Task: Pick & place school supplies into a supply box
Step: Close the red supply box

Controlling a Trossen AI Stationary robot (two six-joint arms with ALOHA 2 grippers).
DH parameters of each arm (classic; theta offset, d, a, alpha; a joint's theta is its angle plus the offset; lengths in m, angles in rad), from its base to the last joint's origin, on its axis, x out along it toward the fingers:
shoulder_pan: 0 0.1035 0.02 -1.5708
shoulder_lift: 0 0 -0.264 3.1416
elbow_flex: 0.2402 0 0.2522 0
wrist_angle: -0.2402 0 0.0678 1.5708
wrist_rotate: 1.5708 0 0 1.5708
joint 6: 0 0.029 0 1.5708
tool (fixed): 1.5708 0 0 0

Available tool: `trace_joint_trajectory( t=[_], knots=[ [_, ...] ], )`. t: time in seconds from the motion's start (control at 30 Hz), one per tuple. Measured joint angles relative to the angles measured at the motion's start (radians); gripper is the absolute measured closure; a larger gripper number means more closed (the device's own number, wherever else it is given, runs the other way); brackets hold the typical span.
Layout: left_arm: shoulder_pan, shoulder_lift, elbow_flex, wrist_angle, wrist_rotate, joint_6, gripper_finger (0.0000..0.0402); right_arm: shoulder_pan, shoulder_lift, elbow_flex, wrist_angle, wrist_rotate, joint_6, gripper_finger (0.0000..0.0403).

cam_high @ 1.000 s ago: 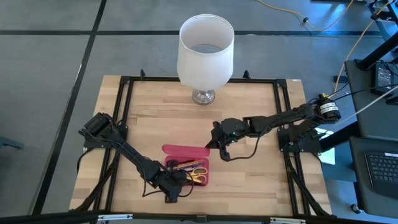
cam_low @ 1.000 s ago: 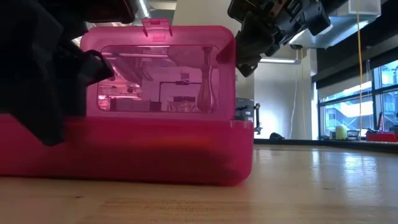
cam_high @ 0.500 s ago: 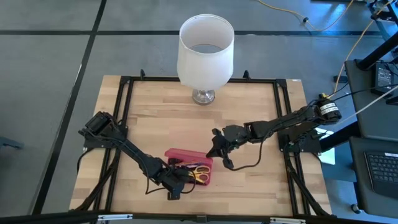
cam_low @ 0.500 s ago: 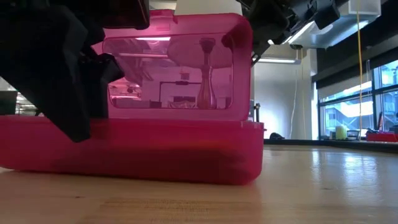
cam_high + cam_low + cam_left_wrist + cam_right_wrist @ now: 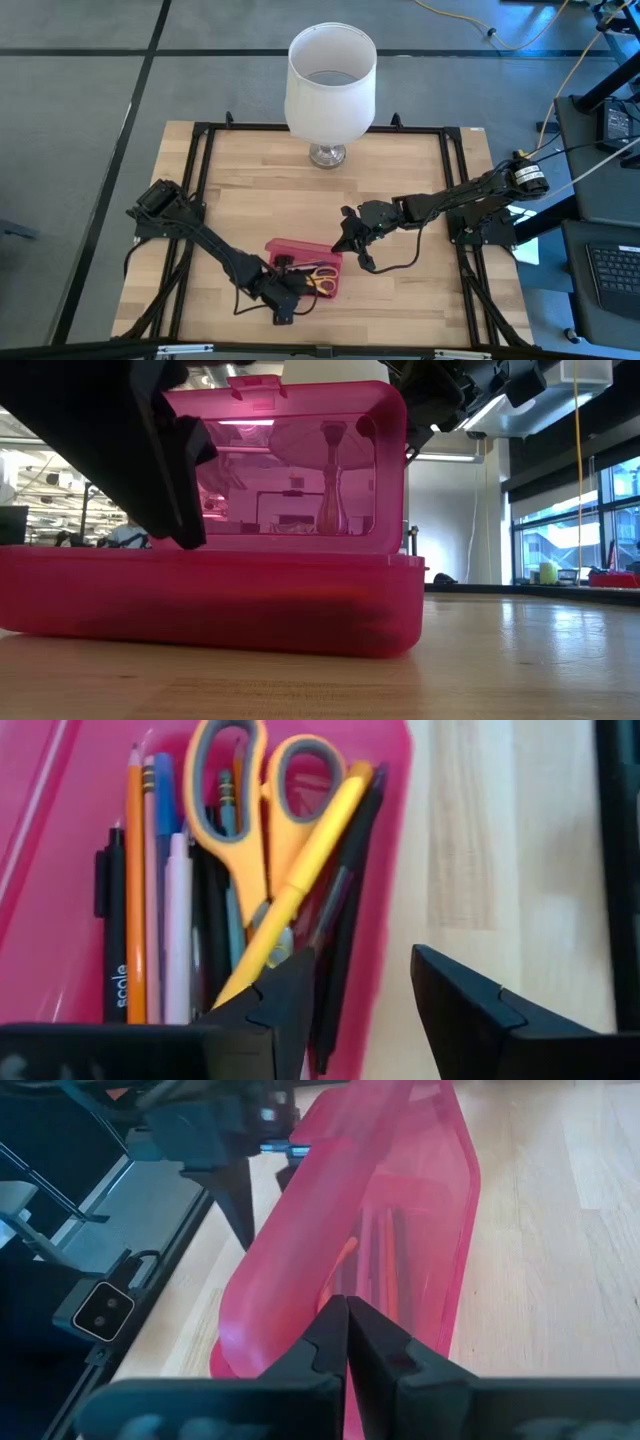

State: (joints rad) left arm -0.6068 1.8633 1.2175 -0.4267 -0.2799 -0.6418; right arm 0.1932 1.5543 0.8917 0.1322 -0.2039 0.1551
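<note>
The supply box (image 5: 333, 268) is a translucent pink case near the table's near edge, with its hinged lid (image 5: 290, 470) standing upright. Inside lie pens and pencils (image 5: 150, 900) and yellow-handled scissors (image 5: 265, 790), all running along the box. My left gripper (image 5: 365, 985) is open at the box's left near end (image 5: 285, 298). One finger is over the pens and the other over the table outside the box's near wall (image 5: 390, 870). My right gripper (image 5: 347, 1330) is shut behind the lid's right end (image 5: 348, 238). My right gripper meets the lid with its shut fingers at the right end, near the upper corner (image 5: 385, 420). It comes from the far side, slanting down. The lid (image 5: 330, 1230) stands upright on its hinge and the box base (image 5: 200, 600) rests flat on the table.
A big white lampshade (image 5: 331, 70) on a metal foot (image 5: 327, 155) stands at the table's far edge. Black frame rails (image 5: 200, 180) run along the table's sides. Bare wood lies between the box and the lamp, and to the right of the box.
My right gripper moved toward the near edge, against the lid's right end. The lid swung up from leaning back toward the far side to standing upright. The box slid a little to the right. My left arm rose slightly beside the box.
</note>
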Motion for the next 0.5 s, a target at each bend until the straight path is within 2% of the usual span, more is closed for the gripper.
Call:
trace_joint_trajectory(
  t=[0.23, 0.5],
  knots=[
    [-0.042, 0.000, 0.020, -0.013, -0.027, -0.037, 0.0249, 0.000, 0.000, 0.000, 0.000, 0.000, 0.000, 0.0389],
    [-0.106, -0.002, 0.021, -0.011, -0.001, -0.170, 0.0244, 0.000, 0.000, 0.000, -0.001, 0.001, 0.010, 0.0388]
  ],
)
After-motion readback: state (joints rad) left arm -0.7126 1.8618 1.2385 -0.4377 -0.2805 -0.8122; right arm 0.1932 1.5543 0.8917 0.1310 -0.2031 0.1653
